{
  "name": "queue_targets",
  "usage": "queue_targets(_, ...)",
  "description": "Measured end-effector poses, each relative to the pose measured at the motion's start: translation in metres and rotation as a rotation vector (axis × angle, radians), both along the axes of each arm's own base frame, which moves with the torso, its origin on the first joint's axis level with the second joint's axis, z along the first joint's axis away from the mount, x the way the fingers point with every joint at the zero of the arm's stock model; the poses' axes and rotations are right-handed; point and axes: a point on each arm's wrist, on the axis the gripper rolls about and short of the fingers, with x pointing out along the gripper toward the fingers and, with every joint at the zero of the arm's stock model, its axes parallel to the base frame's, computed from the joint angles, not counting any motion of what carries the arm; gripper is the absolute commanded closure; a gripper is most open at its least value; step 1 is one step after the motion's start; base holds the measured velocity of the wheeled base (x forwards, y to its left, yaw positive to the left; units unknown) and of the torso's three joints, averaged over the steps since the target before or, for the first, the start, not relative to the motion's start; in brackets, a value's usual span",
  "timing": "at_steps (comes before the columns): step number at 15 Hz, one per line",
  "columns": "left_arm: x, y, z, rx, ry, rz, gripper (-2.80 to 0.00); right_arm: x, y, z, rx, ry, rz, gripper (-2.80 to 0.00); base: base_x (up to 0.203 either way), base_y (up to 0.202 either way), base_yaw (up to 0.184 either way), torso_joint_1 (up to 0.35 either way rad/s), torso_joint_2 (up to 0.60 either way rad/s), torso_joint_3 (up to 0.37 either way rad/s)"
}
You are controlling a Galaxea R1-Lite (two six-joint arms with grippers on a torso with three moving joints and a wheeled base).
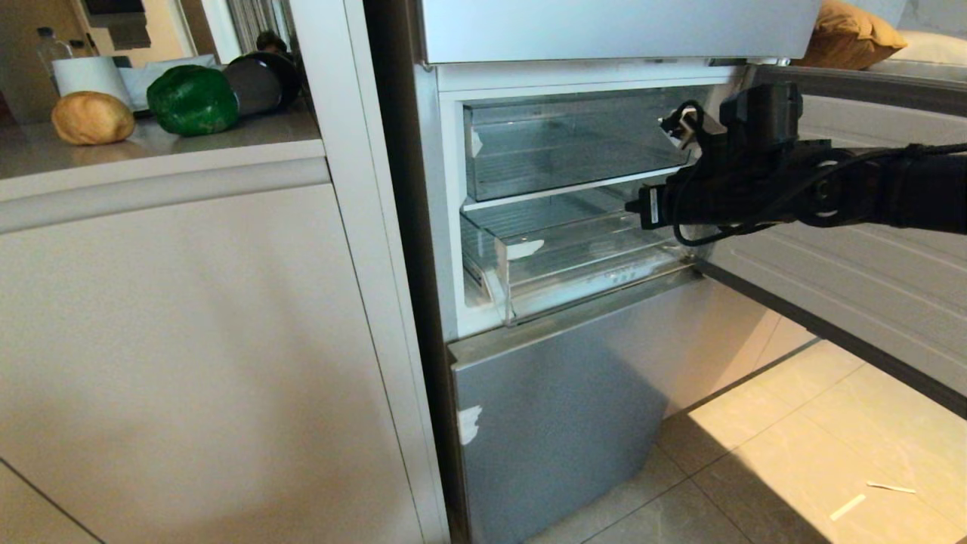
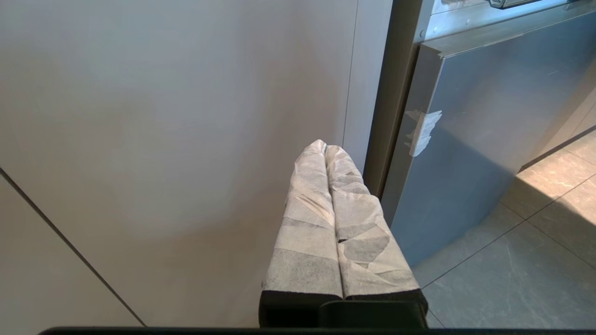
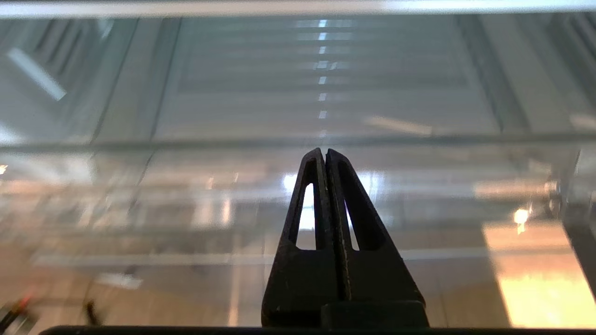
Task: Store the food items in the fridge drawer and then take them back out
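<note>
Sunlight falls across the tiled floor beside a fridge whose middle section stands open, its door swung wide to the right. Inside sit two clear plastic drawers: an upper drawer pushed in, and a lower fridge drawer pulled partway out, both with nothing visible inside, each with a scrap of white tape on its left edge. The robot's right arm reaches in from the right at drawer height; its right gripper points at the right part of the pulled-out drawer's upper rim, and its black jaws are pressed together, holding nothing. Whether the tips actually touch the clear plastic cannot be told. From the wrist, the same gripper shows against the transparent drawer wall, fingers closed flat on one another.

The left gripper, its fingers wrapped in white tape, hangs low near the white cabinet and the lowest fridge front, jaws likewise pressed together and empty.

Both food items remain outside the fridge, on the bench at upper left: a golden-brown roundish lump and, just beside it to the right, a glossy green bell pepper. Behind them stand a white roll, a clear bottle and a dark round object.
</note>
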Motion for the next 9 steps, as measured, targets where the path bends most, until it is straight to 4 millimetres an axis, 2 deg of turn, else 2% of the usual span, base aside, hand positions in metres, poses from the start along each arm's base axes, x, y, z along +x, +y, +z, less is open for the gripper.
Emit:
queue_targets(5,0.000,0.000,0.000,0.000,0.000,0.000,0.00,0.030,0.000,-0.017,0.023,-0.098,-0.011,0.00,0.000,0.000,0.000,0.000,0.00,0.000)
queue_targets(9,0.000,0.000,0.000,0.000,0.000,0.000,0.00,0.039,0.002,-0.030,0.020,-0.086,-0.011,0.00,0.000,0.000,0.000,0.000,0.00,0.000)
